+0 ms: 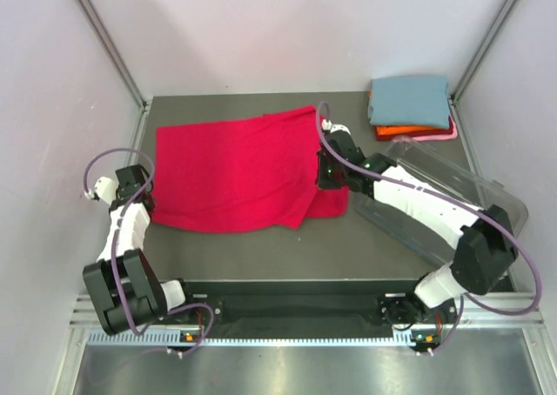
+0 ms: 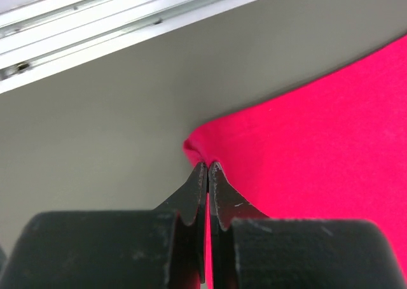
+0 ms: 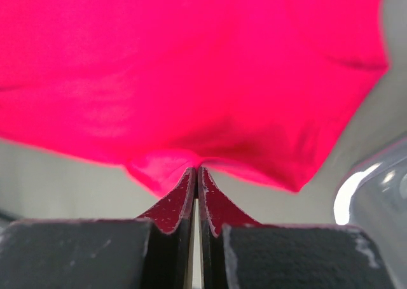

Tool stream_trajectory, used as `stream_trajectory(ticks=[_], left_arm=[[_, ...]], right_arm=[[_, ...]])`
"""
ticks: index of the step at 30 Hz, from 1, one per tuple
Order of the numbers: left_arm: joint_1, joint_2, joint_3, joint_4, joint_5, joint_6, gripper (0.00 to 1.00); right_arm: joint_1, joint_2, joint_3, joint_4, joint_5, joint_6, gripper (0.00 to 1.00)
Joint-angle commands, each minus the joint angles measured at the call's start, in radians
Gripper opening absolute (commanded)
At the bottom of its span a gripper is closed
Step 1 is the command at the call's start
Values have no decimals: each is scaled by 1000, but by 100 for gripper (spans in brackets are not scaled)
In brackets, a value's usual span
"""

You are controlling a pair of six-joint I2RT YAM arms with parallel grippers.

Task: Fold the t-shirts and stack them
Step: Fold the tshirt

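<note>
Red shirt [image 1: 231, 173]: lies long, left to right.
Left tool [image 2: 207, 167]: you pinch its left end.
Right tool [image 3: 196, 170]: pinches right end.

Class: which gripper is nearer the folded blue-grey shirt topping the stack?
Right. The right gripper pinches the red shirt at its right side, left of the blue-grey shirt; the left gripper pinches the opposite corner, far left.

Dark grey table [image 1: 261, 247], pale walls [image 1: 278, 30] on three sides — aluminium corner posts [image 1: 105, 38], metal rail [image 1: 296, 332] in front
</note>
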Motion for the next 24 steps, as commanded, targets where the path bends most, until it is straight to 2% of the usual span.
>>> stream_trajectory(ticks=[1, 5, 9, 15, 24], left_arm=[[5, 67, 70, 61, 19, 26, 0], [5, 96, 75, 102, 50, 10, 0], [1, 133, 125, 110, 21, 10, 0], [2, 223, 184, 101, -42, 14, 0], [2, 292, 237, 170, 36, 20, 0]], right_arm=[[-43, 60, 82, 1, 67, -87, 0], [-58, 148, 142, 31, 101, -144, 0], [-96, 206, 222, 15, 106, -175, 0], [-175, 251, 208, 39, 68, -173, 0], [-208, 272, 246, 84, 57, -207, 0]])
